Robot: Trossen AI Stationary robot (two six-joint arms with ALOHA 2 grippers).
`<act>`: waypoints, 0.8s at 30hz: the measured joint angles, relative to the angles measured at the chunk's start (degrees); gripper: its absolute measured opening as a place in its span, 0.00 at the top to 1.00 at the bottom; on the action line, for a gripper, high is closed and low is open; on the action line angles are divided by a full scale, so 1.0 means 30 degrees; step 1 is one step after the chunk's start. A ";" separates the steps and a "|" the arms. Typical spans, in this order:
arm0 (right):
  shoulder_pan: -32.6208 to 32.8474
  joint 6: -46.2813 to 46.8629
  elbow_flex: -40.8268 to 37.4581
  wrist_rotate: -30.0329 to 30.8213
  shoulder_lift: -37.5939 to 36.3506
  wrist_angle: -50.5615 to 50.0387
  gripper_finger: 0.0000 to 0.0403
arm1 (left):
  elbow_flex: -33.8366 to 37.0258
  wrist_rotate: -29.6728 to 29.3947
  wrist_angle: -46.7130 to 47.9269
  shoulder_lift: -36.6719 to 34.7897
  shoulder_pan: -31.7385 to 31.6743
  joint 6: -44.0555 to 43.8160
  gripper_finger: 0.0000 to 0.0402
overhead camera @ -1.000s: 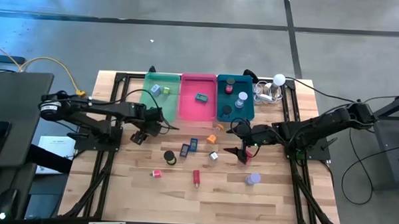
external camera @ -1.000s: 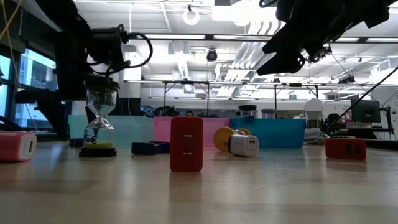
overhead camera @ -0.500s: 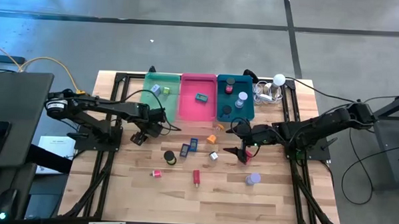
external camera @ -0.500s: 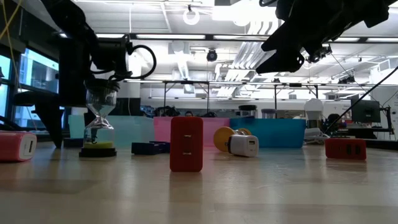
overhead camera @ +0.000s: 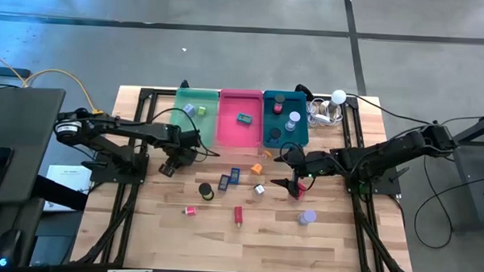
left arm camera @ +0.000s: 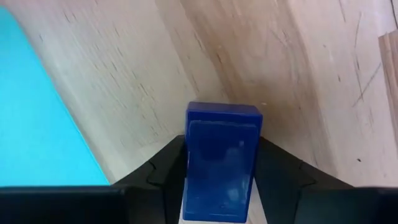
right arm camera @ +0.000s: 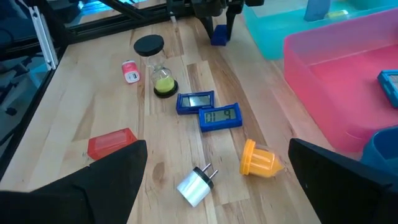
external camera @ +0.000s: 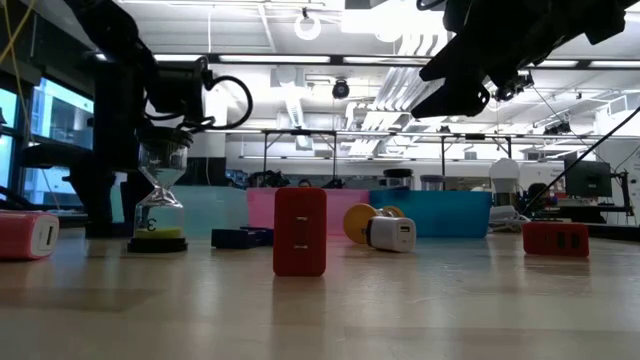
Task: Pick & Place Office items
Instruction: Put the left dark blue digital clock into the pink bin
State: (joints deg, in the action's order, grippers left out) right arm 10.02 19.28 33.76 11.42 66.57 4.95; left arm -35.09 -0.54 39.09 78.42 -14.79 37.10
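Bright overhead striplights, ceiling glare, perhaps backlit arms

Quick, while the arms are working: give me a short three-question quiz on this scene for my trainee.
1. True or false: the right gripper is holding the orange piece.
2. What colour is the block between the left gripper's fingers? A red, B blue, C orange.
3. Fill in: the tray between the green tray and the teal tray is ___.
Key: 1 false, it is open and empty; 2 B; 3 pink.
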 joint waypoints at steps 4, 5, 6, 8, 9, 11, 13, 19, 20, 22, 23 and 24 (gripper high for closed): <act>0.0000 0.0002 0.0000 0.0000 0.0000 0.0001 0.05 | -0.0253 -0.0207 0.0333 -0.0275 0.0296 0.0041 0.64; 0.0000 0.0002 0.0000 0.0000 0.0000 0.0007 0.05 | -0.0367 -0.0293 0.0464 -0.0384 0.0362 0.0050 0.64; 0.0000 0.0002 0.0000 -0.0007 0.0000 0.0007 0.05 | -0.0471 -0.0400 0.0587 -0.0469 0.0406 0.0058 0.64; 0.0000 0.0002 0.0000 -0.0006 0.0000 0.0007 0.05 | -0.0889 -0.0378 0.1079 -0.0644 0.0507 0.0058 0.63; 0.0000 0.0002 0.0000 -0.0002 0.0000 0.0002 0.05 | -0.1090 -0.0319 0.1383 -0.0715 0.0561 0.0058 0.62; 0.0000 0.0002 0.0000 -0.0004 0.0000 0.0007 0.05 | -0.1314 -0.0209 0.1986 -0.0723 0.0598 -0.0069 0.62; 0.0000 0.0002 0.0000 -0.0002 0.0000 0.0007 0.05 | -0.1567 -0.0101 0.2288 -0.0723 0.0612 -0.0177 0.62; 0.0000 0.0002 0.0000 0.0000 0.0000 0.0004 0.05 | -0.2866 -0.0253 0.3124 -0.0730 0.0612 -0.0185 0.63; 0.0000 0.0002 0.0000 -0.0003 0.0000 0.0000 0.05 | -0.3222 -0.0354 0.3454 -0.0730 0.0612 -0.0120 0.63; -0.0007 0.0002 0.0000 -0.0001 0.0000 0.0000 0.05 | -0.4071 -0.0444 0.4309 -0.0730 0.0612 0.0151 0.63; 0.0000 0.0002 0.0000 0.0000 0.0000 0.0000 0.05 | -0.4586 -0.0465 0.4628 -0.0730 0.0612 0.0281 0.63; 0.0000 0.0002 0.0000 -0.0003 0.0000 0.0000 0.05 | -0.5133 -0.0490 0.4870 -0.0734 0.0612 0.0472 0.63</act>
State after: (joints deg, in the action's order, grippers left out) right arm 10.02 19.29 33.76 11.41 66.57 4.95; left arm -50.49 -2.01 53.70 76.22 -12.95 38.52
